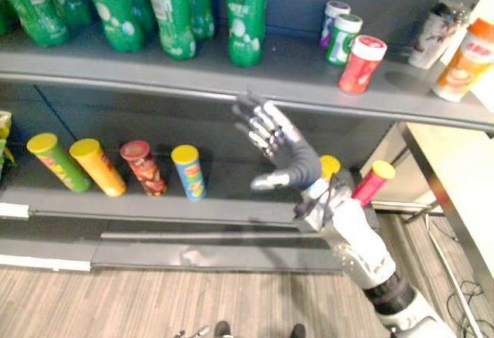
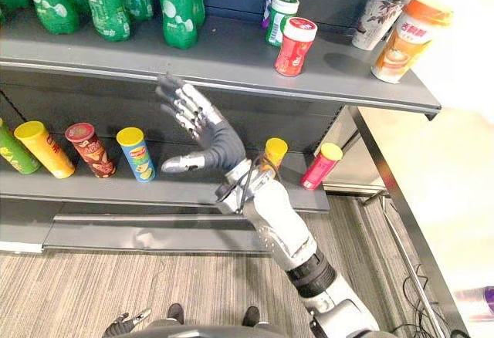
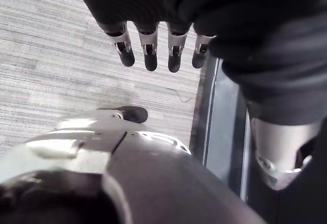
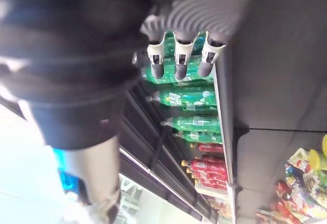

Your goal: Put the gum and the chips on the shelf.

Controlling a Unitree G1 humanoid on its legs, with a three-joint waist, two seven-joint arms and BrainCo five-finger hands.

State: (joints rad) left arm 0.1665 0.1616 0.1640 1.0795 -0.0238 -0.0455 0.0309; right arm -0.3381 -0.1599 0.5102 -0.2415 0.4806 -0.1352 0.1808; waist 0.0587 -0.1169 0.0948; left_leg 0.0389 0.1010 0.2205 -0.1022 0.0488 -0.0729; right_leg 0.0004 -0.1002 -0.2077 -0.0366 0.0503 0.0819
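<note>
Fingers (image 2: 187, 110) spread on right hand (image 2: 214, 143) before shelf (image 2: 231, 56) edge, left hand (image 3: 153, 4) fingers straight

we count six chip cans (image 1: 189, 172) from nine to four o'clock, three gum jars (image 1: 360, 66) at one, two drink cups (image 1: 463, 64) at two, and at least five green bottles (image 1: 247, 21) at eleven.

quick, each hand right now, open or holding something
Left hand: open, holding nothing.
Right hand: open, empty, up in front of the shelf.
</note>
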